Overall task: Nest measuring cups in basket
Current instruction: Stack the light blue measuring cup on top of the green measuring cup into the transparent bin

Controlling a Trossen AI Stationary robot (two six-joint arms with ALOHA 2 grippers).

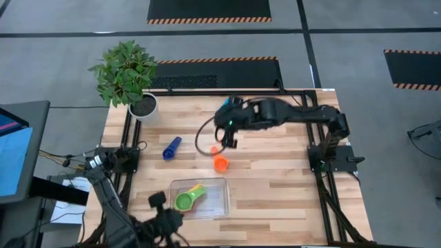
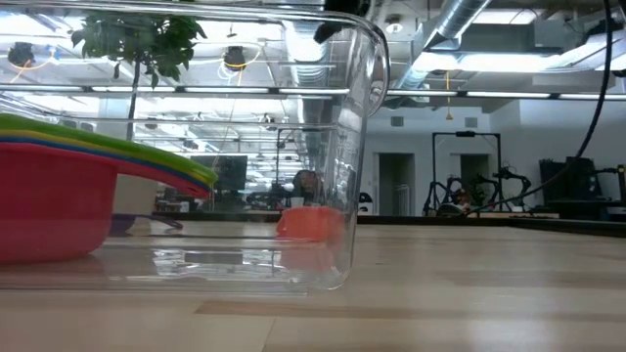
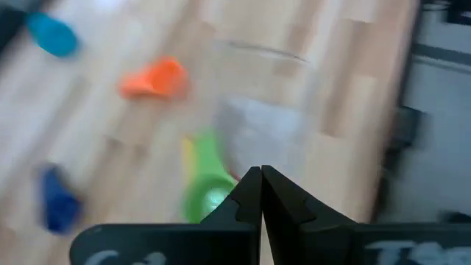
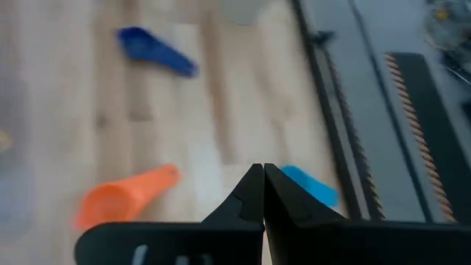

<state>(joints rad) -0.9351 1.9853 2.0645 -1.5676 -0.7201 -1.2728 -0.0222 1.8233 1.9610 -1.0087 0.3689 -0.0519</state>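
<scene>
The clear basket [image 1: 217, 200] sits near the table's near edge. In it a nest of cups shows green [image 1: 185, 201] and yellow from above, and red [image 2: 44, 210] in the low view. An orange cup [image 1: 220, 163] lies on the wood beyond the basket, and a blue cup [image 1: 171, 147] lies farther left. A light blue cup [image 4: 309, 185] shows in the right wrist view. My left gripper [image 3: 261, 184] is shut and hovers by the basket's left near corner. My right gripper [image 4: 263, 184] is also shut and hangs above the table just beyond the orange cup.
A potted plant in a white pot [image 1: 143, 107] stands at the table's far left corner. The right arm [image 1: 289, 114] reaches in from the far right side. Bare wood [image 1: 275, 186] lies right of the basket.
</scene>
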